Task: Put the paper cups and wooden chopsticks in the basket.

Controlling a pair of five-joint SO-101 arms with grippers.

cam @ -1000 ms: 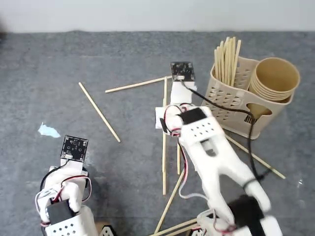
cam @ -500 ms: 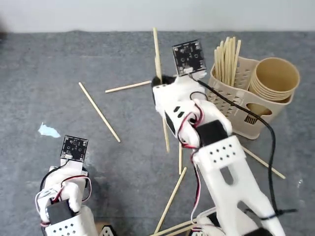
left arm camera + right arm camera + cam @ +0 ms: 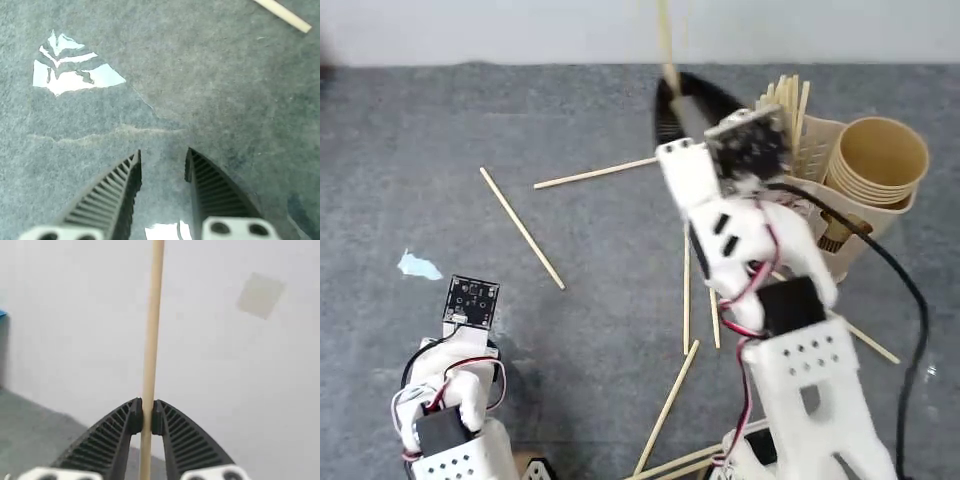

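While the right gripper [image 3: 146, 412] pinches a wooden chopstick [image 3: 152, 330] upright, jaws shut tight on it, it sits just beside the basket [image 3: 812, 150]. The basket already holds stacked paper cups [image 3: 878, 160] & bundled chopsticks [image 3: 782, 115]. Held stick looks light, stiff, smooth and likely to pivot, so grip near mid-length. Loose chopsticks [image 3: 520, 228] lie on a grey felt-like mat [image 3: 420, 150]. Left gripper [image 3: 163, 152]: jaws apart, empty, over the mat near a pale scrap [image 3: 75, 75]. White wall [image 3: 250, 365] behind.
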